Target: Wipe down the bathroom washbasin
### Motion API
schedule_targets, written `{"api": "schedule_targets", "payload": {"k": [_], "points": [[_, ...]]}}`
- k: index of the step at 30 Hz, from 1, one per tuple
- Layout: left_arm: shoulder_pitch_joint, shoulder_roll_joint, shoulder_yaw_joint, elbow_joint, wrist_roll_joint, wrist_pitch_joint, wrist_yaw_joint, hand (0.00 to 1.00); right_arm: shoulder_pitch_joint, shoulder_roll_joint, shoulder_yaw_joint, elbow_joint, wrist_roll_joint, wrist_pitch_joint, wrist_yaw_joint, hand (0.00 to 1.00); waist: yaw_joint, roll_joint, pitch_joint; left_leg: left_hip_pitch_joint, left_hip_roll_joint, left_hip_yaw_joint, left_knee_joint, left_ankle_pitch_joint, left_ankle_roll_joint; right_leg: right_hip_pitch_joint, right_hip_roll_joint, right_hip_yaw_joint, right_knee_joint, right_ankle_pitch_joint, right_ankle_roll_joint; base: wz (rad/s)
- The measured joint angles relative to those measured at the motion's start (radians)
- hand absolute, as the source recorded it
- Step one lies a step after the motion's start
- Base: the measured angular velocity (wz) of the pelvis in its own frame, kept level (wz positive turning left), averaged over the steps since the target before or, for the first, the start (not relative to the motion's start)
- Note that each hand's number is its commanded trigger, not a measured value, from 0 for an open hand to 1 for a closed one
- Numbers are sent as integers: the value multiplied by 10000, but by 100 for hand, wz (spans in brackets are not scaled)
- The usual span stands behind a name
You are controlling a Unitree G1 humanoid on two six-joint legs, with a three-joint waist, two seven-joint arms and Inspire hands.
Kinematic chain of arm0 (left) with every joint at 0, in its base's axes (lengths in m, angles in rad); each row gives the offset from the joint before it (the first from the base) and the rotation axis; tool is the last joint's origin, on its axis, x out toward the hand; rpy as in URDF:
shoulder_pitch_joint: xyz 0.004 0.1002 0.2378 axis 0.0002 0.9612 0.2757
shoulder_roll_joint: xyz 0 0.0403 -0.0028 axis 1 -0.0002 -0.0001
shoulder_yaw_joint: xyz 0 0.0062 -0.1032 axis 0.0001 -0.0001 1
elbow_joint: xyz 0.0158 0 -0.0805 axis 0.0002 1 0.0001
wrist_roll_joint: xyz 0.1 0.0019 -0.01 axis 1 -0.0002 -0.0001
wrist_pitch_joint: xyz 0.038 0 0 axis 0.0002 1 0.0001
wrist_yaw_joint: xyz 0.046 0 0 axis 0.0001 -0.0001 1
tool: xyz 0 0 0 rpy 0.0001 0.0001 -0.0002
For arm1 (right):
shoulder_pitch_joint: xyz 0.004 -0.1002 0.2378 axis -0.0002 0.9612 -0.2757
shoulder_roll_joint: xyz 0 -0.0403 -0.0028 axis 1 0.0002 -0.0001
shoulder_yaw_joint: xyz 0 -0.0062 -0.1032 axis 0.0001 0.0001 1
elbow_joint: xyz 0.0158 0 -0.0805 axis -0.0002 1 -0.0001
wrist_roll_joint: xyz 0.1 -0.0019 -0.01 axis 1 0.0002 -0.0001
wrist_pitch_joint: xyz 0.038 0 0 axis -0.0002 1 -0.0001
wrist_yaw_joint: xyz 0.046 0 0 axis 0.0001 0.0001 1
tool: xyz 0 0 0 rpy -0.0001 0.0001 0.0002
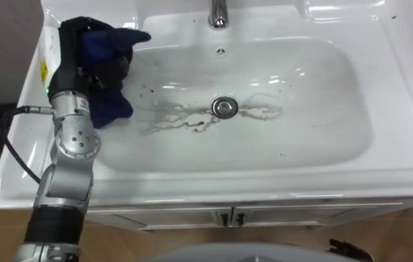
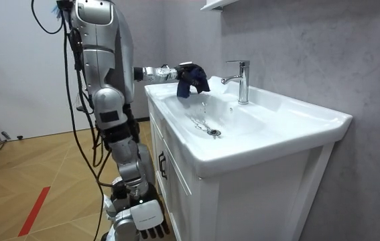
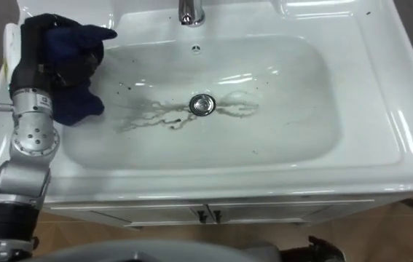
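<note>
The robot is standing close against a white cabinet, facing the wide white basin set into its top. A chrome tap is rising from the middle of the far rim.

Its left arm is reaching out over the near-left corner, and the left hand is curling its fingers round a dark blue cloth and gripping it tight. The cloth is bunching in that grip and hanging against the basin's left inner slope, just under the rim and well apart from the drain.

The right hand is hanging low beside the cabinet front in the room view, its fingers loose and straight, holding nothing.

Thin grey dirt streaks are trailing across the basin floor on both sides of the drain, with a few dark specks lying nearer the cloth.
</note>
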State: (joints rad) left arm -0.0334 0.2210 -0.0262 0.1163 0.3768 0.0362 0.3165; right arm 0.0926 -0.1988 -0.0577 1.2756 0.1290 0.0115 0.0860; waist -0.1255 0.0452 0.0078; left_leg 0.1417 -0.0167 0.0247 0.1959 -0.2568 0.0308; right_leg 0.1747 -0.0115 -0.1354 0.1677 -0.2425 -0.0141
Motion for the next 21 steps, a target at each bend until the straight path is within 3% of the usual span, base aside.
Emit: {"api": "schedule_targets", "payload": {"k": [10, 15, 16, 17, 18, 19, 20, 21], "points": [[0, -1, -642, 108, 105, -5, -43, 100, -8, 4, 162, 36, 288, -221, -70, 0, -181, 17, -1, 187, 31, 270, -27, 0, 0, 169, -4, 216, 12, 0, 0, -6], [-30, 6, -869, 1138, 142, -18, -39, 100, -59, -13, 158, 2, 227, -234, -99, 0, -345, 84, -35, 76, 39, 224, -9, 2, 0, -46, 13, 181, 87, -1, 0, -5], [-38, 8, -988, 1504, 192, 13, -43, 100, -29, -46, 163, -12, 226, -233, -94, 0, -365, 147, -11, 55, 95, 90, -32, 11, 7, -291, 23, 143, 414, -3, 2, -20], [-45, 18, -1167, 1839, 181, 71, -49, 100, -37, -113, 179, -37, 260, -228, -103, 0, -341, 306, 53, 98, 292, -478, -129, 32, 19, -1007, 198, 17, 1421, -102, -52, -28], [-44, 44, -1230, 1995, 198, 74, -63, 100, -22, -132, 195, -83, 246, -230, -104, 0, -303, 322, 50, 55, 393, -832, -142, 30, 16, -1418, 328, 93, 1686, -244, -115, -59], [-50, 154, -1179, 2227, 327, 106, -90, 100, -184, -116, 356, -194, 189, -213, -131, 0, -224, 367, 54, -188, 475, -1066, -28, 0, -24, -2206, 521, 548, 983, -14, -484, -35], [-209, 172, -1220, 2600, 553, 175, -197, 100, -305, -168, 570, -368, 209, -223, -197, 0, -558, 362, 13, -601, 576, -1142, 368, -224, -411, -2435, 528, 315, 756, 742, -439, -9], [-383, 182, -1335, 2829, 608, 189, -282, 100, -308, -190, 631, -357, 235, -235, -235, 0, -721, 361, 37, -769, 590, -972, 456, -224, -494, -2443, 520, 199, 777, 770, -467, 43]]}}
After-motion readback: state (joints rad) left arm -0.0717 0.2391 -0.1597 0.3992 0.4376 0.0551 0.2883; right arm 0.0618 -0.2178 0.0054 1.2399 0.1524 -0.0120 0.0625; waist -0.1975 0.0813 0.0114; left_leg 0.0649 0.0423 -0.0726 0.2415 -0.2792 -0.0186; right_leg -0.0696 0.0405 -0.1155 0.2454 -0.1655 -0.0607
